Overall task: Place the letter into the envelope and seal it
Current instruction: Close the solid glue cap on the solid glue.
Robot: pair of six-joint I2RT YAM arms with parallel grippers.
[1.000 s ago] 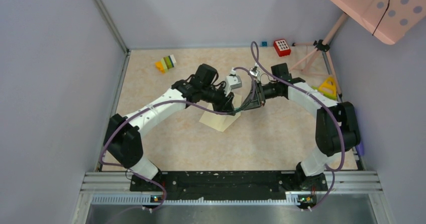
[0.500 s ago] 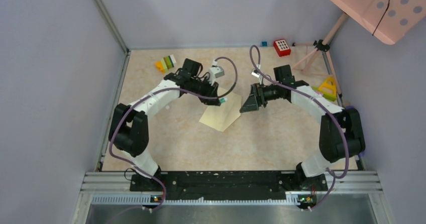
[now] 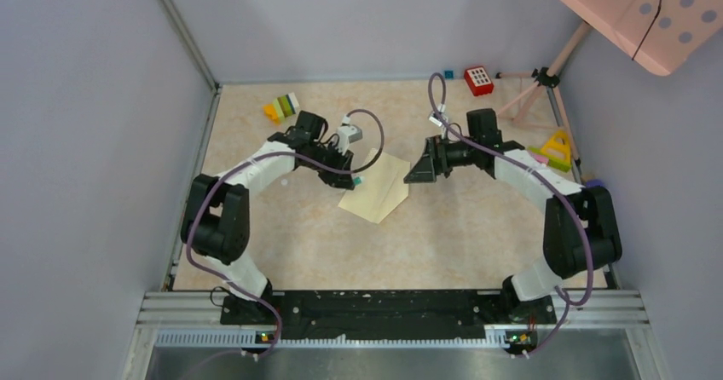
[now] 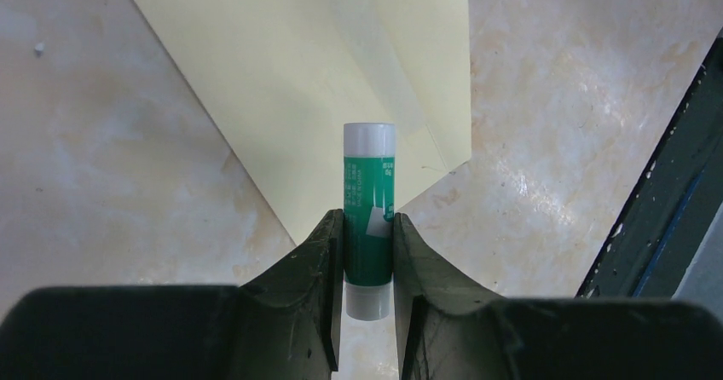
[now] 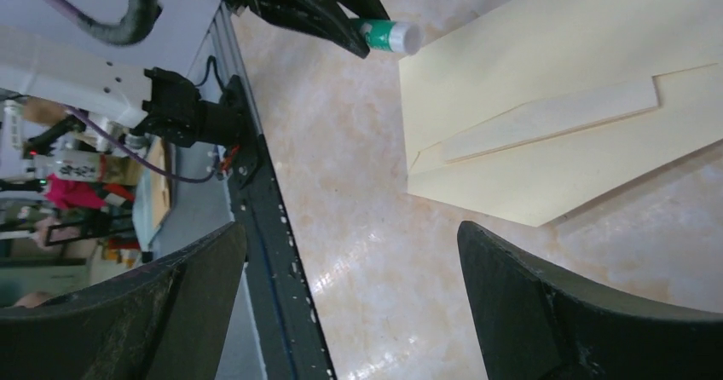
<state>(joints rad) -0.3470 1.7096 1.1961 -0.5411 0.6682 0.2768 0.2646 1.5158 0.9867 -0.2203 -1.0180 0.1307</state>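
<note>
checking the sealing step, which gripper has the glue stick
The left gripper: it is shut on the green glue stick, at the edge of the envelope. The right gripper is open and empty.

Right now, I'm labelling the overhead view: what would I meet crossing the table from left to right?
coloured blocks → envelope → right gripper → red block → yellow triangle toy

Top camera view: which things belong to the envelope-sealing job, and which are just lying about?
Job in hand:
envelope
glue stick, clamped in the left gripper
right gripper, open beside the envelope

Lying about:
coloured blocks
red gridded block
small blue cube
yellow triangular toy
pink tripod stand
</note>
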